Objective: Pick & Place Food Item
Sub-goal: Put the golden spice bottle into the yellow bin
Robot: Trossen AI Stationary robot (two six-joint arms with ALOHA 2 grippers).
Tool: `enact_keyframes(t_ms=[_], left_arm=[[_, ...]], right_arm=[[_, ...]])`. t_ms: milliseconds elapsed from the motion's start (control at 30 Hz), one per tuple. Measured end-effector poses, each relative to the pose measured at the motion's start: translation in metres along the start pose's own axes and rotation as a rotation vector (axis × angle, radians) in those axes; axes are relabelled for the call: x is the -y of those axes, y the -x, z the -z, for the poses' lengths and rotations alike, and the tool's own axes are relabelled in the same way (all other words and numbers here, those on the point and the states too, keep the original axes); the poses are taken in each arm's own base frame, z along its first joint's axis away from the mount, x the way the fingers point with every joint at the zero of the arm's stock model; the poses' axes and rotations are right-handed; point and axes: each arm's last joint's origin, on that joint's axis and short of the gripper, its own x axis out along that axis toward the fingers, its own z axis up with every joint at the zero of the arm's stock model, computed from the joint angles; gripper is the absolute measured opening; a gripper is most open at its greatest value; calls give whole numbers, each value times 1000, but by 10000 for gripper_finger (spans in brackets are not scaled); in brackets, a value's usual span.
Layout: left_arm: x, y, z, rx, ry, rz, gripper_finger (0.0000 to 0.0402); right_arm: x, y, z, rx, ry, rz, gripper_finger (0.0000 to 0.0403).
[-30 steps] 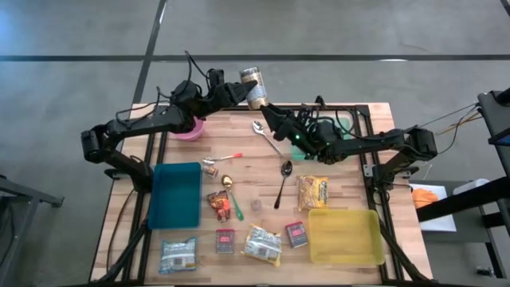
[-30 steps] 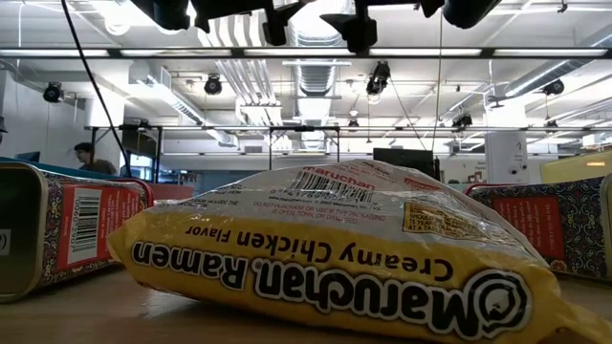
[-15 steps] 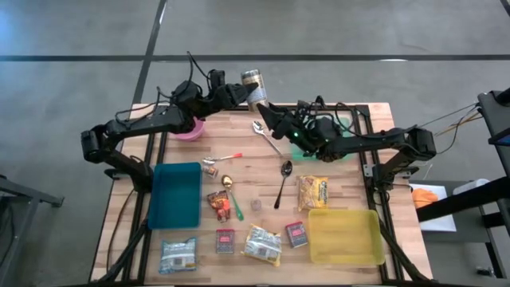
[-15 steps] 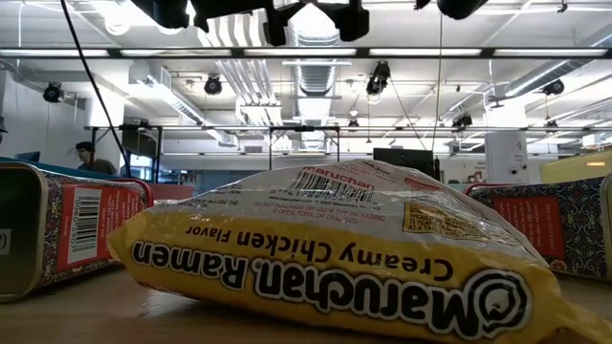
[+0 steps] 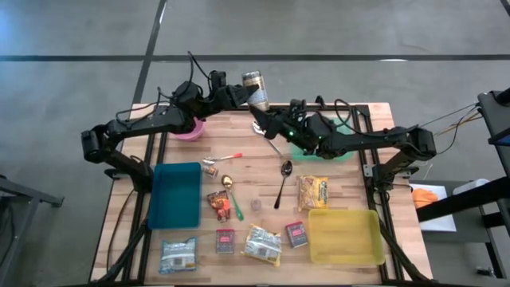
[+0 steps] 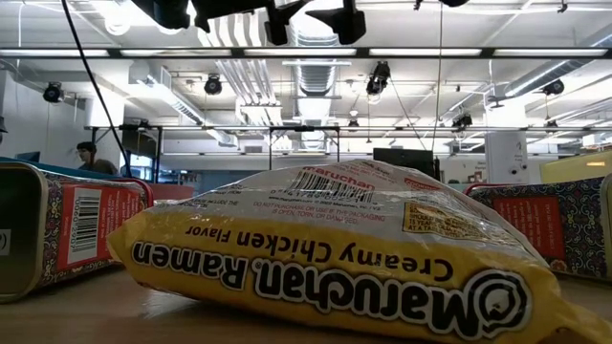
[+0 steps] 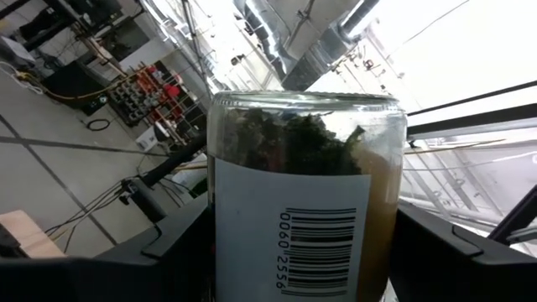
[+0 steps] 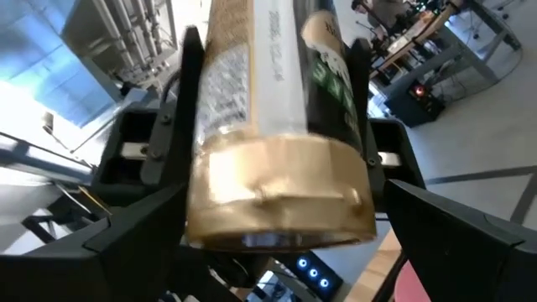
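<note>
The jar (image 5: 254, 88), glass with a white barcode label, a gold lid and dark contents, is held up in the air over the far edge of the table (image 5: 239, 171), gripped across its body between the fingers of the left gripper (image 5: 241, 92). The right gripper (image 5: 261, 115) sits just beside the jar's lid end, jaws spread wide with one finger to each side of the lid, not clamped on it. Below on the table lie a spoon (image 5: 283, 182), a teal tray (image 5: 176, 194) and a yellow tray (image 5: 344, 236).
</note>
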Motion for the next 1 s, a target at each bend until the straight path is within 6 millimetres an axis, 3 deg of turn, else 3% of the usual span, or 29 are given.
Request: enact_keyframes(t_ms=[500, 600, 800, 1000], left_arm=[[0, 0, 0, -2, 4, -3, 280], [-1, 0, 0, -4, 5, -6, 280], [0, 0, 0, -4, 3, -4, 280], [0, 0, 0, -4, 1, -4, 280]], right_arm=[[-4, -2, -4, 13, 61, -6, 387], [-4, -2, -4, 13, 73, -5, 364], [-4, -1, -3, 12, 72, -4, 273], [-4, -2, -4, 13, 72, -5, 271]])
